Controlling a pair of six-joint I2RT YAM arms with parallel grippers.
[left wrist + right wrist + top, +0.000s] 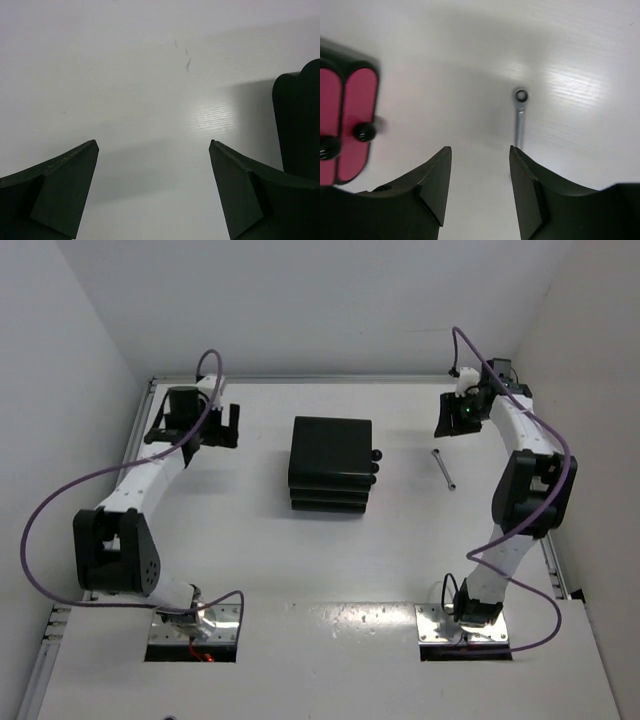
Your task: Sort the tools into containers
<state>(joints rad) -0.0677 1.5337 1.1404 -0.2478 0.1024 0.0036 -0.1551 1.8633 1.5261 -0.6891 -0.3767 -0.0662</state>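
Looks like a robotics lab cell: a smooth white bench [330, 560] boxed in by bare white panel walls [320, 300], with a purple-cabled white-and-black left arm [150, 475] and right arm [530, 490] bolted down.

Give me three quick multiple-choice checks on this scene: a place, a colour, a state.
1. Where is the wrench, relative to the cabinet? A on top of it; B on the table, beside its knobs; C behind it.
2. The drawer fronts are: A pink; B yellow; C white.
3. The left gripper is: A shut on a tool; B open and empty; C out of view.
Key: B, it rests on table near the knobs; A, the right wrist view shows pink; B, only table shows between its jaws.
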